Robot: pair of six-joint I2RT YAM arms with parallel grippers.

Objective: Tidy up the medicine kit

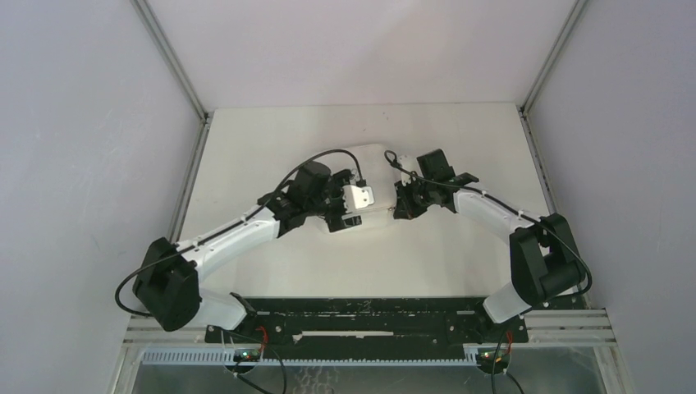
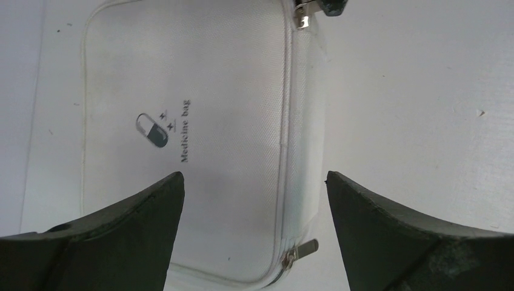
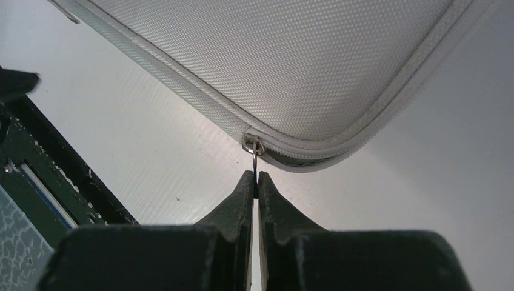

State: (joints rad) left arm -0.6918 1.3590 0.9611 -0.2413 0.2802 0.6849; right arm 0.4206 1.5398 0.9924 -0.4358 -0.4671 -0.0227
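A black mounting rail [image 1: 361,316] runs along the near edge of the white desk [image 1: 271,139], and from it the left arm [image 1: 230,242] and the right arm [image 1: 501,213] reach inward to meet over the middle of the desk. There lies the white soft rounded-rectangular zip medicine kit [image 1: 373,160], flat with its lid facing up. The left jaws stand wide apart above the lid with the lid's fabric showing between them; they do not touch it. Just past them on the lid are the small dark pill logo [image 2: 151,130] and the printed words "Medicine bag" [image 2: 186,130], and a second metal zipper pull [image 2: 301,250] lies at the kit's side seam near one finger. At the kit's right edge the right jaws are pinched tight on the small silver metal zipper pull [image 3: 254,159], which hangs from the slider at a rounded corner. A short dark gap shows in the zip just beside that slider.
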